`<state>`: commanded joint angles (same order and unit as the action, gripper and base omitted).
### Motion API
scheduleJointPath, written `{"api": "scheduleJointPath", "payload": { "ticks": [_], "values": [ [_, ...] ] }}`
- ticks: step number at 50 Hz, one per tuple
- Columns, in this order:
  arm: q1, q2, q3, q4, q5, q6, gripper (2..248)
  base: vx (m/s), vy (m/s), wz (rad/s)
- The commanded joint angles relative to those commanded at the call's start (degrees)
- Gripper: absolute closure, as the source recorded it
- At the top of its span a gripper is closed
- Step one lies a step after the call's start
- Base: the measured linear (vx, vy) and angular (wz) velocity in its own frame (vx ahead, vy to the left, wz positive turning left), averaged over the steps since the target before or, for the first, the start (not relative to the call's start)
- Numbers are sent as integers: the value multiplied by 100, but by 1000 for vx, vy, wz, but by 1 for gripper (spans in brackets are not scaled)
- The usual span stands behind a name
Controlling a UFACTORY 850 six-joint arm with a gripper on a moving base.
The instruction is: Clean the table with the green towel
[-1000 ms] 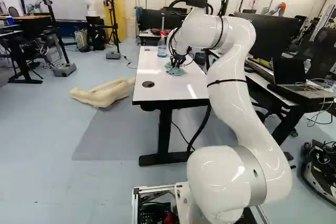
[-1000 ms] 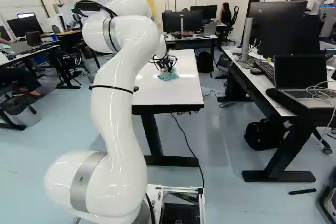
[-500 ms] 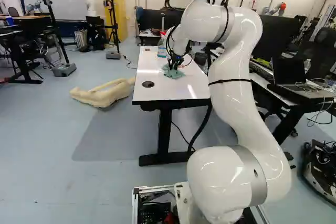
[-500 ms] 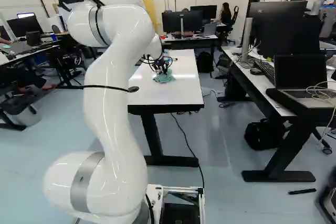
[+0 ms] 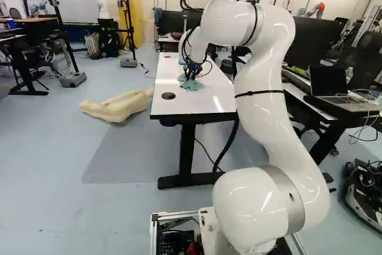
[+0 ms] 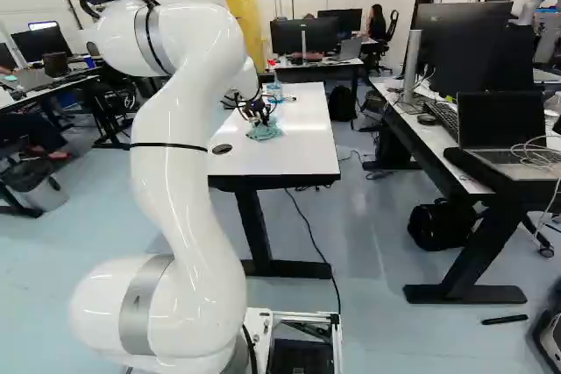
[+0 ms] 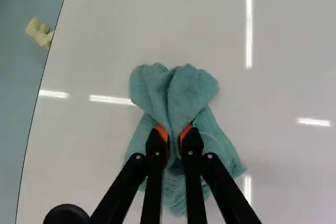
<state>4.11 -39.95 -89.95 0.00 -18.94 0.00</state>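
The gripper (image 5: 190, 78) is low over the white table (image 5: 200, 101) in the left base view, holding the green towel (image 5: 194, 86). From the wrist, the gripper (image 7: 174, 139) is shut on the bunched green towel (image 7: 181, 95), orange pads pinching a fold from both sides. Ahead of the fingers the cloth bulges in two lobes; its looser part spreads on the tabletop beneath them. The right base view has the towel (image 6: 265, 132) on the table beyond the round black grommet (image 6: 222, 149).
A spray bottle (image 6: 275, 85) stands at the table's far part. Right of the table is a desk with a laptop (image 6: 502, 133) and monitors. A beige mannequin part (image 5: 117, 107) lies on the floor to the left. Another robot (image 6: 539, 2) stands far back.
The arm has drawn the towel across the tabletop toward the base and to the left, still held in the gripper. The base has not moved.
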Motion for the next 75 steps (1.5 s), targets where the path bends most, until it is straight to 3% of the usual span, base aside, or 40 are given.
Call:
{"api": "scheduleJointPath", "payload": {
  "ticks": [14, 26, 38, 75],
  "values": [
    [182, -139, -200, 0, 0, 0, 206, 0, 0, 0],
    [183, -402, -584, 0, 0, 0, 206, 0, 0, 0],
    [49, -537, -781, 0, 0, 0, 206, 0, 0, 0],
    [-472, -509, -739, 0, 0, 0, 206, 0, 0, 0]
  ]
}}
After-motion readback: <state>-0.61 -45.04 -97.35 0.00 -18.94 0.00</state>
